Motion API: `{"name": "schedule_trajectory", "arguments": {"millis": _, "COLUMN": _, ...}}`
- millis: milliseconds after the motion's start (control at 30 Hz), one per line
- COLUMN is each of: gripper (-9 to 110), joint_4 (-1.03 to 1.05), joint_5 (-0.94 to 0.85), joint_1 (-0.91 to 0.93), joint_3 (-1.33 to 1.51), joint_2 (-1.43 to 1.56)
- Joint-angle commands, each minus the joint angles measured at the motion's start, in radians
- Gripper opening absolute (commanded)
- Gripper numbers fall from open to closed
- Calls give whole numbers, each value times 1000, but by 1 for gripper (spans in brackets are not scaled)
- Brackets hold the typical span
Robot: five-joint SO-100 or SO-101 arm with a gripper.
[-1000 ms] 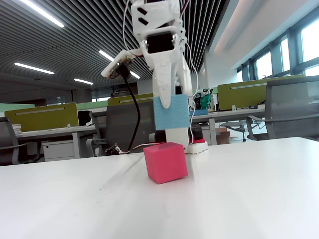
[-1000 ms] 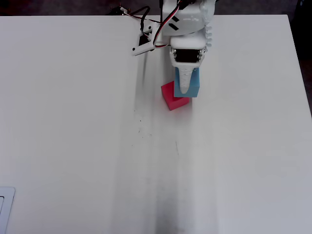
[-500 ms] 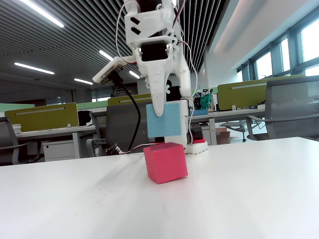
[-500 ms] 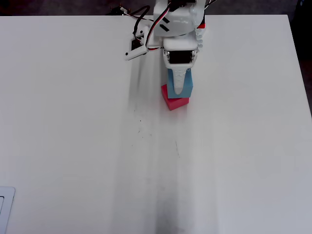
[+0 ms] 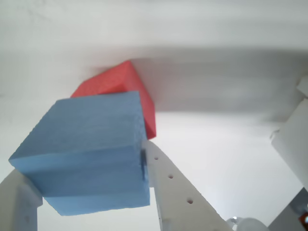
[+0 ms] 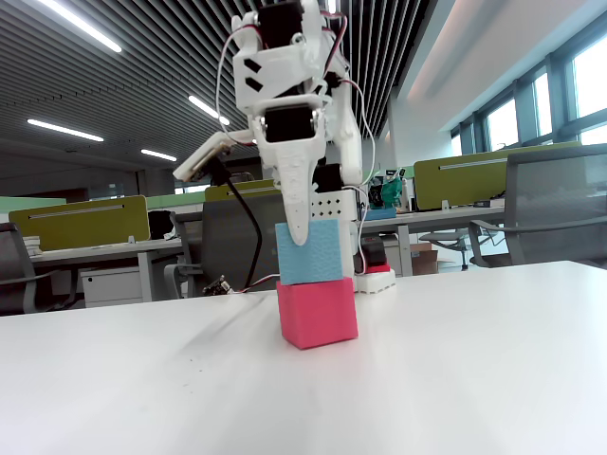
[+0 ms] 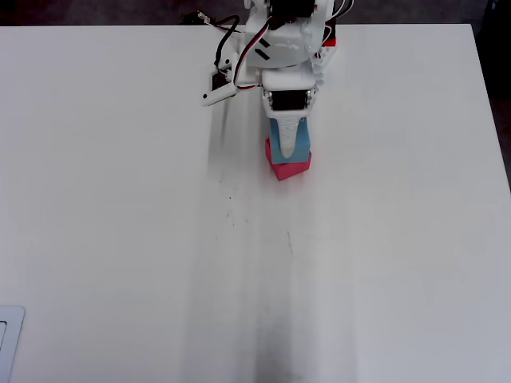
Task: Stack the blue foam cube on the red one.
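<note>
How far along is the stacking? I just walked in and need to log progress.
Mostly done: in the fixed view the blue foam cube sits on the red one, their faces meeting with no visible gap. In hand: the pincer is clamped on the blue cube, which the wrist view shows between its fingers. Left: opening the pincer and lifting clear. In the overhead view the two cubes look slightly twisted relative to each other.
</note>
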Motion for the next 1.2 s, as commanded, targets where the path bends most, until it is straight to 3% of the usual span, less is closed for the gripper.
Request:
{"name": "schedule_trajectory", "arguments": {"millis": 0, "gripper": 22, "joint_4": -9, "joint_5": -6, "joint_1": -8, "joint_3": 3, "joint_2": 12}}
{"name": "schedule_trajectory", "arguments": {"millis": 400, "gripper": 30, "joint_4": 110, "joint_5": 6, "joint_1": 0, "joint_3": -146, "joint_2": 23}}
{"name": "schedule_trajectory", "arguments": {"millis": 767, "gripper": 29, "joint_4": 137, "joint_5": 6, "joint_1": -12, "joint_3": -250, "joint_2": 114}}
{"name": "schedule_trajectory", "arguments": {"millis": 1167, "gripper": 24, "joint_4": 109, "joint_5": 8, "joint_1": -178, "joint_3": -158, "joint_2": 319}}
